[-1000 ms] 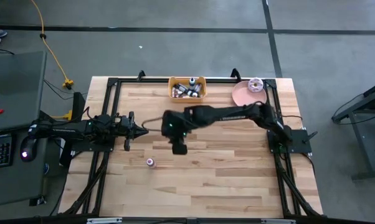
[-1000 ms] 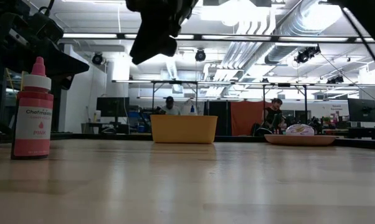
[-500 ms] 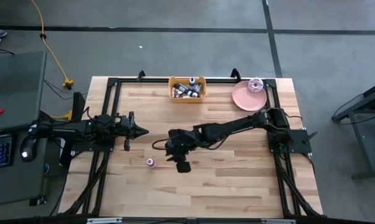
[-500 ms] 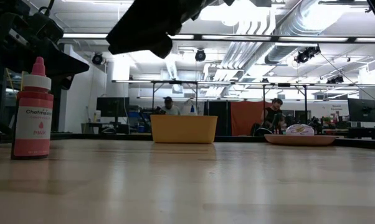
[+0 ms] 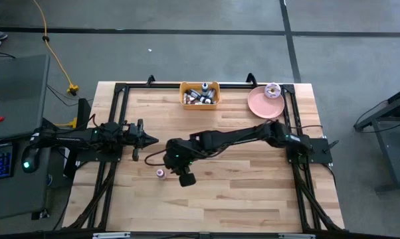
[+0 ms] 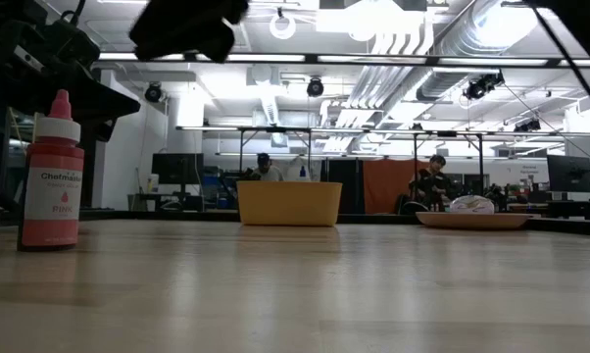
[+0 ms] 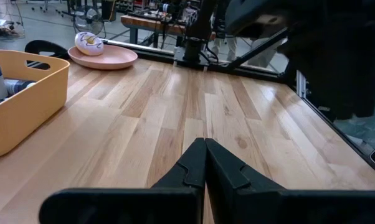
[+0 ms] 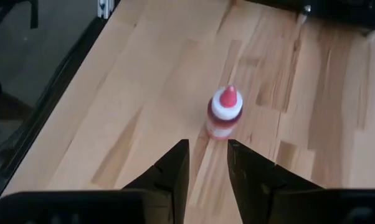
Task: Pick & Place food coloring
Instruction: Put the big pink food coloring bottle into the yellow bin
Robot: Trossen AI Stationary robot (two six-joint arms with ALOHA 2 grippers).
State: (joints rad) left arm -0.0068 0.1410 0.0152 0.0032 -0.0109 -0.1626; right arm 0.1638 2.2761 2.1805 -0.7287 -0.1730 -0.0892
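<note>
Nearest, on the left part of the wooden table [image 5: 240,192], a single pink food coloring bottle [image 5: 160,173] stands upright by itself, with a white collar and a pink pointed tip; the low view shows it at the left with "PINK" on its label. Just beside it, on its right, hangs the right gripper [image 5: 184,178], raised above the tabletop and not touching the bottle. Its wrist view looks down on the bottle past two dark fingers [image 8: 175,163] that stand parted with a clear gap between them and nothing in it.

Farther back and to the left, the left gripper [image 5: 151,139] waits at the table's left edge, pointing right across the boards; its fingers [image 7: 194,163] are pressed together, clenched on nothing.

At the far edge sits the yellow bin [image 5: 200,94], holding several more small food coloring bottles with whitish caps. To its right, at the far right corner, lies the pink plate [image 5: 261,103] with a donut [image 5: 272,89] on it.

Beyond the table, in the low view, two people [image 6: 432,176] sit in the room.
</note>
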